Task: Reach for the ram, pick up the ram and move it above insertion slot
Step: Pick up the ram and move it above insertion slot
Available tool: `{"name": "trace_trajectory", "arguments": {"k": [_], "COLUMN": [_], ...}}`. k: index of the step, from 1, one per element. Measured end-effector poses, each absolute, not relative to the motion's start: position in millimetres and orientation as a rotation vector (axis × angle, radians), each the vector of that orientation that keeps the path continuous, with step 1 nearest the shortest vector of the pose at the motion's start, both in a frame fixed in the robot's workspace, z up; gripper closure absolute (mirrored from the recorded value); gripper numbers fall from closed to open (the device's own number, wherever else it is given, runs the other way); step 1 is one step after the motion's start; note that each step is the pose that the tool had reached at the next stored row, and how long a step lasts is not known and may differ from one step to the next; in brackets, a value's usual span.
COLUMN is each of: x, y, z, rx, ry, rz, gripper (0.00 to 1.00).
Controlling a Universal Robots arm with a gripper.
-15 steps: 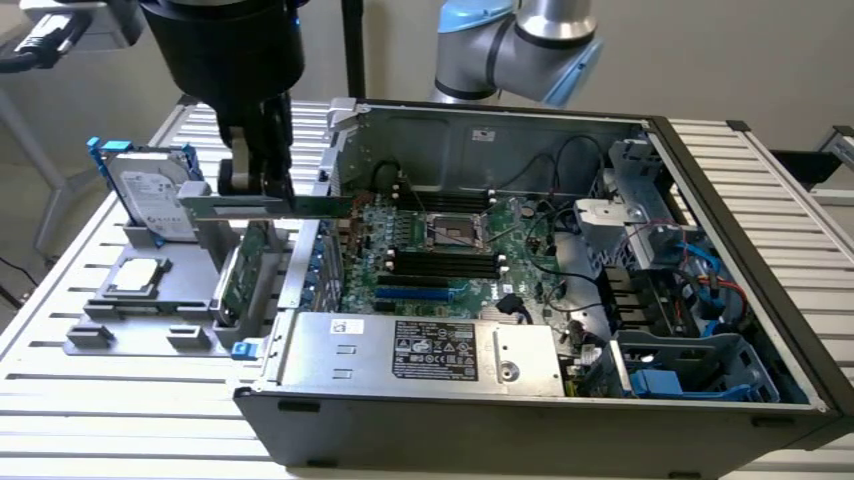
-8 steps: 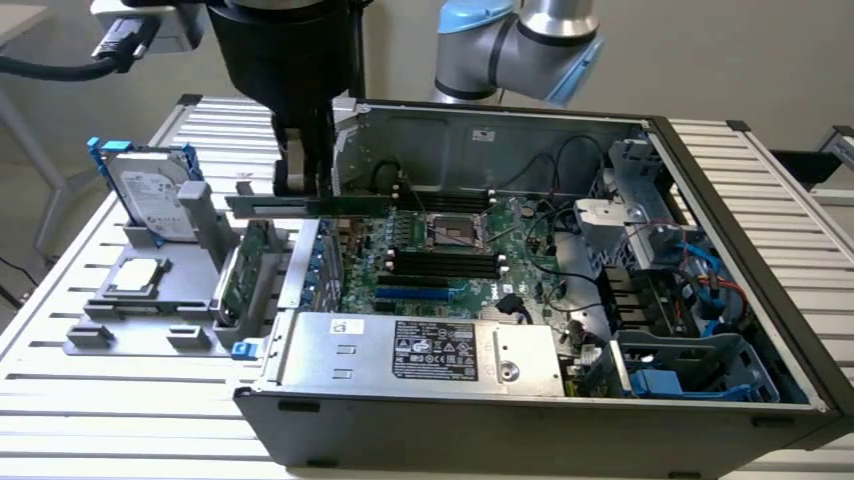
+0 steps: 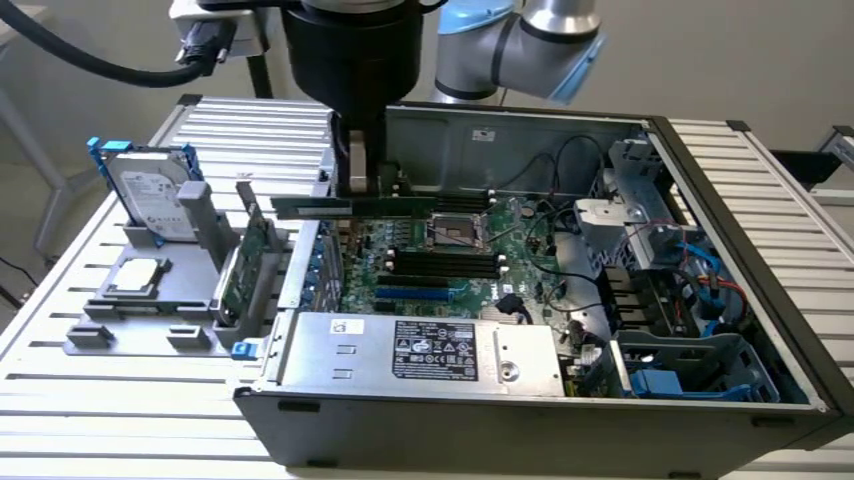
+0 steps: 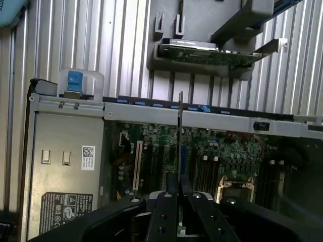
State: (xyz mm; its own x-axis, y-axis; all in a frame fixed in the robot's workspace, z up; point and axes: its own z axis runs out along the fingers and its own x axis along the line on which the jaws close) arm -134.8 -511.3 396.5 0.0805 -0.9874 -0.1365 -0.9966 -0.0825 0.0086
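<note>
The ram (image 3: 354, 206), a thin green stick held level and edge-on, hangs in the air over the open computer case (image 3: 747, 230) in the exterior view, gripped near its middle by the gripper (image 3: 363, 185), whose fingers are closed narrowly on it. The board crosses the case's wall at the exterior view's left, one end over the ribbed table (image 3: 120, 390), the other over the motherboard (image 3: 441, 260). At about 5 o'clock from the ram lie the dark memory slots (image 3: 447, 265), with the processor socket (image 3: 461, 232) just beside them at 12 o'clock. At 6 o'clock from the slots sits the power supply (image 3: 414, 350) with its black label. Loose black cables (image 3: 561, 170) and blue cables (image 3: 707, 280) crowd the case's half at the exterior view's right. Outside the case, at 9 o'clock from the ram, a grey fixture (image 3: 147, 300) carries an upright hard drive (image 3: 150, 195) with blue rails, a processor chip (image 3: 138, 277) lying flat, and an expansion card (image 3: 240, 275) standing on edge.

In the wrist view the ram (image 4: 180, 146) appears as a thin vertical line, pinched between the black fingers (image 4: 164, 217), which press against both its faces. Beyond it lies the motherboard (image 4: 232, 151) with a white slot (image 4: 136, 166), and the power supply (image 4: 65, 166) beside it. Past the case wall, the expansion card (image 4: 212, 55) rests in its grey holder on the table (image 4: 101, 40)
</note>
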Motion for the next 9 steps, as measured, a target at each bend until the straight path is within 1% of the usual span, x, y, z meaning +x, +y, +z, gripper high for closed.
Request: {"name": "trace_trajectory", "arguments": {"k": [9], "x": [-98], "y": [-505], "z": [395], "rx": [-2.247], "ry": [2.071], "rz": [0.159], "gripper": [0.87]}}
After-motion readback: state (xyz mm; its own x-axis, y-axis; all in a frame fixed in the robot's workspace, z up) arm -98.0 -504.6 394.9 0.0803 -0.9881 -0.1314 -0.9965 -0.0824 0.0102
